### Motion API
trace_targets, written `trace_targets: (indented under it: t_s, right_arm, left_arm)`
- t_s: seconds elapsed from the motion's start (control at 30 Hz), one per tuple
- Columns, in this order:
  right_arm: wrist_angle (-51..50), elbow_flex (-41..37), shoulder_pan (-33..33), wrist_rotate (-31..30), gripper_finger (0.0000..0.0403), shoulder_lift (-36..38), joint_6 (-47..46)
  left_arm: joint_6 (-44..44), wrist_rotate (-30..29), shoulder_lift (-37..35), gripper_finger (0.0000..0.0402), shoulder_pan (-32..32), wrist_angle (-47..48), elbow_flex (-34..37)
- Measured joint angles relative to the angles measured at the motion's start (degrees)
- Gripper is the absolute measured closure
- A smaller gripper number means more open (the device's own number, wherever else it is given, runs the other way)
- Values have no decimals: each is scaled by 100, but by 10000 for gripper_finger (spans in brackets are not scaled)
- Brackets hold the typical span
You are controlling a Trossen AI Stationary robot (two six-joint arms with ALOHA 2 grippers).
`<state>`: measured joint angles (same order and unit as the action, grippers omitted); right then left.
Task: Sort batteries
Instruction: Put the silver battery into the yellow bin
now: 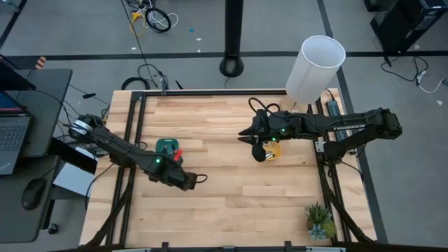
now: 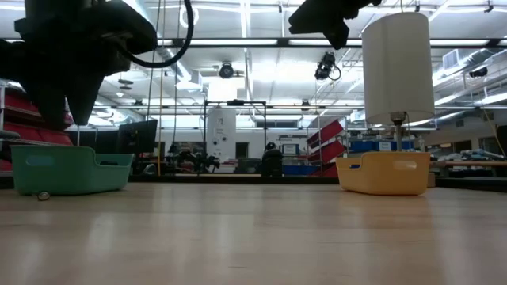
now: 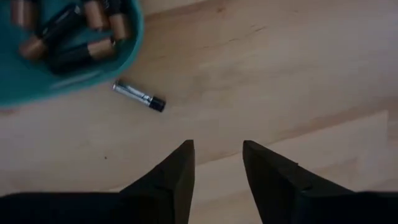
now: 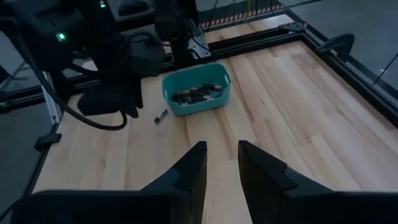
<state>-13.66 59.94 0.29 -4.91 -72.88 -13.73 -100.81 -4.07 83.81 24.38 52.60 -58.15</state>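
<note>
One battery (image 3: pixel 138 97) lies just outside the green tray's (image 3: pixel 74 78) rim; both pincers, left (image 3: pixel 217 163) and right (image 4: pixel 221 162), hover parted, empty.

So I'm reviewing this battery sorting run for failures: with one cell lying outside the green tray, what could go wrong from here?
The loose battery lies on the bare table just beside the green tray; being round, it may roll if nudged.

The left gripper hangs open and empty above the wood, off to one side of that cell, so a straight descent would probably miss it.

The right gripper, near the yellow tray, holds nothing; that tray's contents can only partly be seen.
</note>
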Motion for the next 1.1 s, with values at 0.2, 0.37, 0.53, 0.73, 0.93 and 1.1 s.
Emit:
trace_targets:
  t_s: [0.2, 0.37, 0.53, 0.73, 0.93, 1.1]
  right_arm:
    - [12, 0, 152, 0, 304, 0, 51]
    - [26, 0, 190, 61, 304, 0, 252]
    - [27, 0, 181, 341, 306, 0, 556]
    - [25, 0, 101, 730, 309, 0, 826]
    - [7, 0, 26, 802, 311, 0, 1018]
    - [-12, 0, -57, 857, 312, 0, 1187]
  left_arm:
    - [-1030, -232, 1, 254, 313, 200, 68]
    - [-2218, -389, 0, 254, 594, -447, 680]
    - [-2568, -372, 2, 254, 502, -1020, 1174]
    - [-2573, -355, 2, 254, 120, -464, 1180]
    - [-2566, -346, 2, 254, -98, -634, 1269]
    - [-2586, -83, 8, 254, -144, -952, 1506]
